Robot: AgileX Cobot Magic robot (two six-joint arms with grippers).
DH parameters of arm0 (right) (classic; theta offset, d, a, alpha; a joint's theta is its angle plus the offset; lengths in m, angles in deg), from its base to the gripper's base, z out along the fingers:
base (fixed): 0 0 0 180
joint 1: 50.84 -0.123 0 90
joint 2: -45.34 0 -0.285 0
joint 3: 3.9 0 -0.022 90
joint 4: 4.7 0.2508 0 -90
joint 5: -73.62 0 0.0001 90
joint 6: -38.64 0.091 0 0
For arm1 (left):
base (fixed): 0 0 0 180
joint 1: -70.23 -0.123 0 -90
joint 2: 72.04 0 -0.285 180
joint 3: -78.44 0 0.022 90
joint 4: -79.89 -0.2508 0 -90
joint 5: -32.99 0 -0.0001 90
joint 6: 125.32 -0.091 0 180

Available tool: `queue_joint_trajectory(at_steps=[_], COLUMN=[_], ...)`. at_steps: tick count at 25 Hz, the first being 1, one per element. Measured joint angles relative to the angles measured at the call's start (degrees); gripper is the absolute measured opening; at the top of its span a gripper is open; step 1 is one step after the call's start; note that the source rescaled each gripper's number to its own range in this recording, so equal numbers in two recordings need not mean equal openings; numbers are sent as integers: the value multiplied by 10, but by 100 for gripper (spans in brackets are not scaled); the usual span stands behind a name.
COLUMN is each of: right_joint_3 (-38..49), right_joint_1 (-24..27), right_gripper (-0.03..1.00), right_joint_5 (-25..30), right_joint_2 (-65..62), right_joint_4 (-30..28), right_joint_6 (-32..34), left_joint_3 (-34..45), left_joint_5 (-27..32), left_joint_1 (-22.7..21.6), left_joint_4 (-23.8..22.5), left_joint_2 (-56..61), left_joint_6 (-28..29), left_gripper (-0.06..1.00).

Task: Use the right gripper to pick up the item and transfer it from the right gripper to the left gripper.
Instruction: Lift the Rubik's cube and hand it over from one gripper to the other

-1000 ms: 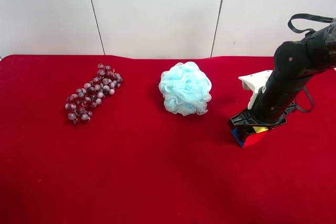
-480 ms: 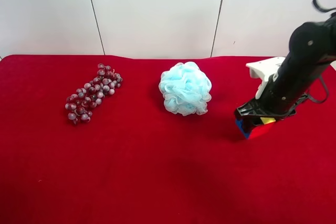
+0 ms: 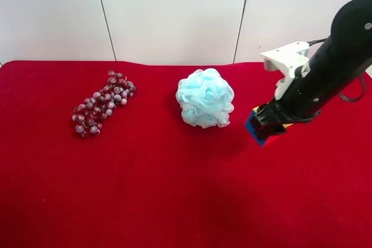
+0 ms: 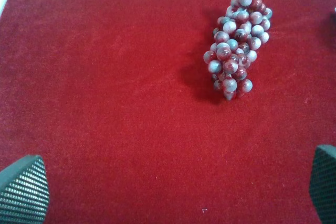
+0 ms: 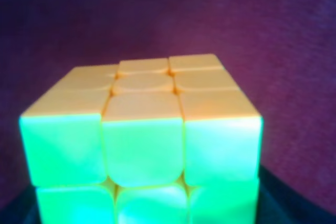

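A puzzle cube (image 3: pixel 260 132) with blue, red and yellow faces hangs in my right gripper (image 3: pixel 268 126), the arm at the exterior high view's right, and is lifted clear of the red cloth. The right wrist view is filled by the cube (image 5: pixel 144 140), glowing orange and green, with dark finger edges at the frame's lower corners. My left gripper (image 4: pixel 173 184) is open and empty over the cloth, its two dark fingertips (image 4: pixel 23 188) wide apart. The left arm is out of the exterior high view.
A bunch of dark red grapes (image 3: pixel 102 104) lies on the cloth at the exterior high view's left and shows in the left wrist view (image 4: pixel 236 40). A light blue bath pouf (image 3: pixel 204 98) sits mid-table, just beside the held cube. A white wall stands behind.
My right gripper has lifted the cube off the cloth and carried it up and slightly toward the pouf. The grapes and pouf have not moved.
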Motion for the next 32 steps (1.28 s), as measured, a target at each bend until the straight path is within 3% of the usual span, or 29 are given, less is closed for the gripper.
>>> queue_joint_trajectory(at_steps=[8,14,18,24,29,32], right_joint_3=[0,-2,-28,-81,-88,-88], right_joint_1=[-137,-200,-236,-252,-252,-252], right_gripper=[0,0,0,0,0,0], right_joint_5=[-13,-42,-42,-58,-69,-75], right_joint_2=[0,0,0,0,0,0], right_joint_4=[-2,-13,-26,-27,-27,-26], right_joint_6=[-26,-52,-82,-114,-138,-141], left_joint_3=[0,-1,-3,-45,-96,-132], left_joint_5=[0,9,30,30,30,29], left_joint_1=[0,0,0,6,37,68], left_joint_4=[0,18,59,165,242,259], left_joint_2=[0,-42,-132,-273,-385,-449], left_joint_6=[1,1,1,-15,-47,-61], left_gripper=[100,100,100,100,100,100])
